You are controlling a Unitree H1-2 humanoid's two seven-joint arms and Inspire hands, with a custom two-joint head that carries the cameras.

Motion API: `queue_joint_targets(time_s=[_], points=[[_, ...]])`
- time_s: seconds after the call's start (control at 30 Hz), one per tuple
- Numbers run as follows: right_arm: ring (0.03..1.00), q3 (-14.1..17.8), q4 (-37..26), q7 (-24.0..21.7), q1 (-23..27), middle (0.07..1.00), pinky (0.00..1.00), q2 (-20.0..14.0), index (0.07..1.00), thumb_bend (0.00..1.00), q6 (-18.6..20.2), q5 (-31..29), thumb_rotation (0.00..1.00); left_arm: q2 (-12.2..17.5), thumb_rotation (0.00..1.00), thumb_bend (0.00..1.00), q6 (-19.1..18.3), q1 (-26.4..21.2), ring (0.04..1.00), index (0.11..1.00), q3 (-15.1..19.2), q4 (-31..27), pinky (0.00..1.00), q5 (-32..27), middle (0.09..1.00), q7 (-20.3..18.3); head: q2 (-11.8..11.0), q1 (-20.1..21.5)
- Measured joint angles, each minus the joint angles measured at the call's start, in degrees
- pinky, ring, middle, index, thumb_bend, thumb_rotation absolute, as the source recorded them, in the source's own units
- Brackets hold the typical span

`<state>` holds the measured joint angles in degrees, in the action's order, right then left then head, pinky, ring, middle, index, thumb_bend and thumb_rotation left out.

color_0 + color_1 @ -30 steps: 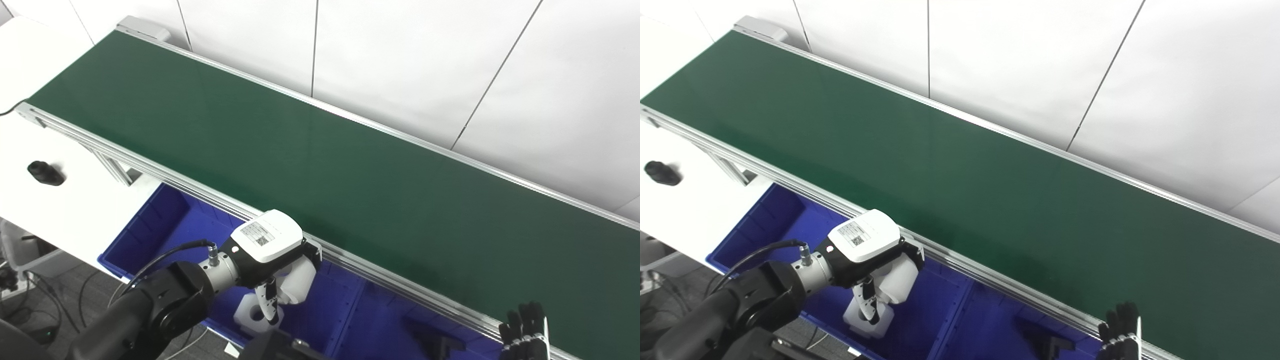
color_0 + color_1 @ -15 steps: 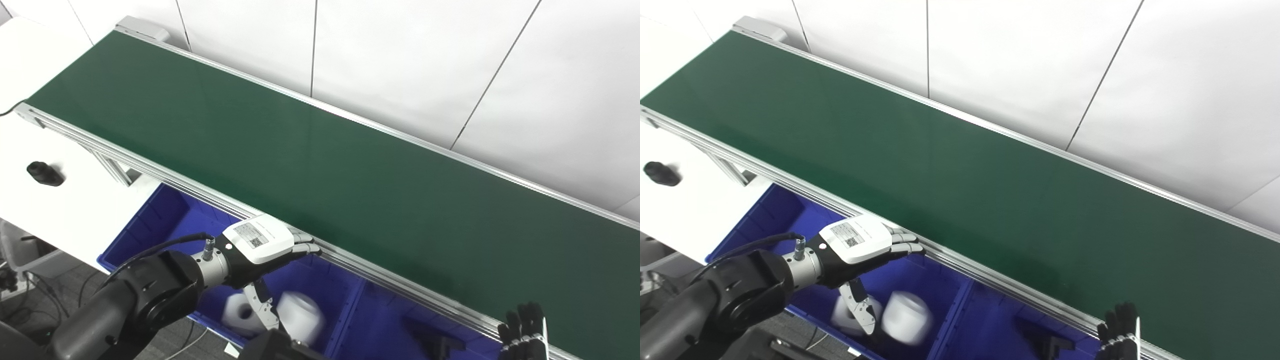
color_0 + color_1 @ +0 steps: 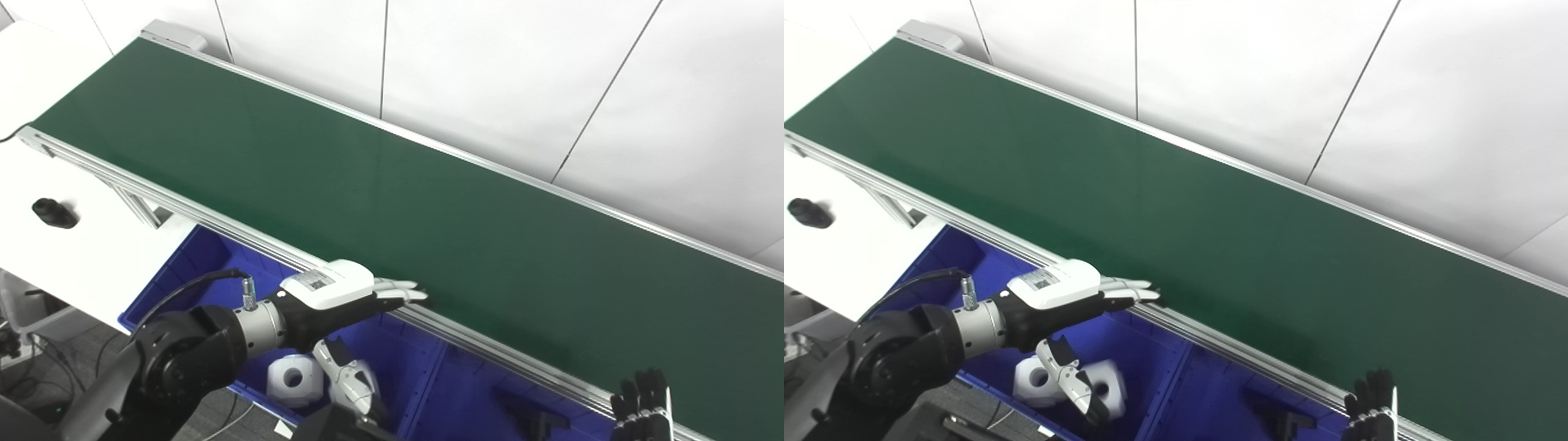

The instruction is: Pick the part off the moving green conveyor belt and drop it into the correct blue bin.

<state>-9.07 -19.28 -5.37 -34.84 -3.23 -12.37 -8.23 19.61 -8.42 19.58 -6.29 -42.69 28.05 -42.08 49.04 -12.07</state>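
Note:
My left hand (image 3: 343, 294) is open, its fingers stretched flat over the near rail of the green conveyor belt (image 3: 429, 202), and it holds nothing. Below it, two white hexagonal parts with centre holes lie side by side in the left blue bin (image 3: 202, 263): one part (image 3: 1032, 380) to the left, the other part (image 3: 1105, 383) partly behind my thumb. No part shows on the belt. Only the dark fingertips of my right hand (image 3: 640, 404) rise at the bottom right, near the belt's front rail.
A second blue compartment (image 3: 1213, 398) to the right holds a black part (image 3: 1286, 419). A white table (image 3: 73, 257) at the left carries a small black object (image 3: 54, 212). A white panelled wall runs behind the belt.
My left hand opened and let the white part go; it fell into the left bin beside the other white part. The hand then stretched forward over the belt's rail.

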Motion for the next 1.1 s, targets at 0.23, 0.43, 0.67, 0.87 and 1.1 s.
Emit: queue_joint_targets(time_s=[0.23,0.43,0.67,0.87,1.1], points=[[0.989,-2.05,-0.35,1.35,-0.50,1.000,0.96,1.81,1.000,0.94,0.01,5.46,1.00,-13.27,0.89,0.96,-5.32,2.41,1.000,1.000,9.37,1.91,1.00,-27.91,1.000,10.14,1.15,14.43],[1.000,-7.12,-0.87,2.68,-1.51,1.000,0.99,7.56,1.000,0.96,-0.03,12.75,1.00,-14.82,0.88,1.00,-5.08,2.50,1.000,1.000,12.21,7.53,1.00,-34.57,1.000,16.94,2.20,28.39],[1.000,-7.83,-1.33,6.10,-1.57,1.000,1.00,7.81,1.000,0.97,-0.02,17.23,1.00,-10.37,0.87,1.00,3.43,2.10,1.000,1.000,8.91,9.74,1.00,-34.00,1.000,17.71,4.30,34.99],[1.000,-8.02,-2.03,8.62,-1.67,1.000,1.00,7.80,1.000,0.95,-0.03,18.86,1.00,-10.76,0.87,0.97,5.95,2.82,1.000,1.000,4.85,10.33,1.00,-33.34,1.000,19.51,4.66,34.57],[1.000,-8.34,-3.42,8.98,-2.91,1.000,1.00,7.35,1.000,0.97,-0.11,17.48,1.00,-13.70,0.89,0.92,7.11,7.92,1.000,1.000,0.23,8.27,1.00,-34.25,1.000,22.35,4.31,29.04]])
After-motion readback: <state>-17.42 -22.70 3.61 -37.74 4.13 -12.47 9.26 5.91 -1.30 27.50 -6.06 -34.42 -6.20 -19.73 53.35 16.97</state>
